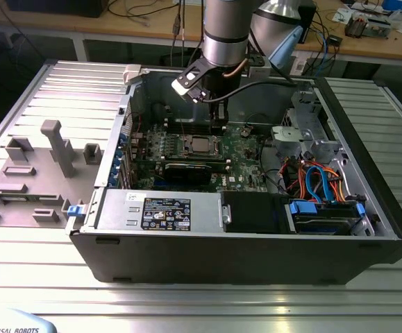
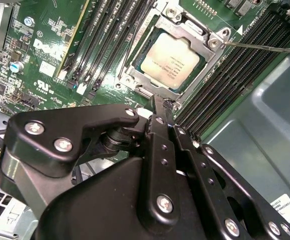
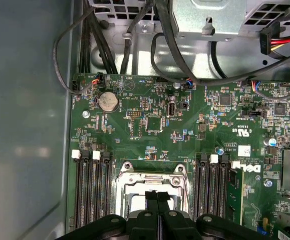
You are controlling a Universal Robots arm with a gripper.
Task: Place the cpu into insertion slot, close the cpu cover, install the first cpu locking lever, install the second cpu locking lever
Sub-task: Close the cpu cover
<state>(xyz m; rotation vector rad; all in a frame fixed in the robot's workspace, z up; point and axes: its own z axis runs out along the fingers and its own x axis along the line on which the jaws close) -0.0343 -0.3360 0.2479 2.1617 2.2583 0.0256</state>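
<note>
Computer case (image 1: 256, 257) lies open on the slatted table (image 1: 187, 305), toward the table's far edge. The arm reaches down into it.

Cpu (image 2: 170, 59): seated in the insertion slot (image 2: 129, 75), silvery top facing up. The slot is on the green motherboard (image 3: 185, 125), between two banks of long black memory slots (image 2: 235, 75). In the exterior view the cpu (image 1: 201, 144) sits near the middle of the board.

Cpu cover (image 2: 211, 56): the shiny frame lies down around the chip, whose top shows through the window.

Locking lever (image 2: 265, 47): a thin metal rod runs from one socket corner out across the adjacent memory bank. It is not latched.

Hand (image 2: 157, 100): closed, with nothing between the fingers. In the first wrist view the two black fingers (image 3: 152, 200) press flat against each other and the hand (image 3: 158, 192) overlaps the socket frame. In the second wrist view the fingertips are just beside the socket edge, on the side opposite the lever's corner. Contact with the frame cannot be confirmed. In the exterior view the hand (image 1: 218, 127) hangs just above the board, close to the slot.
</note>
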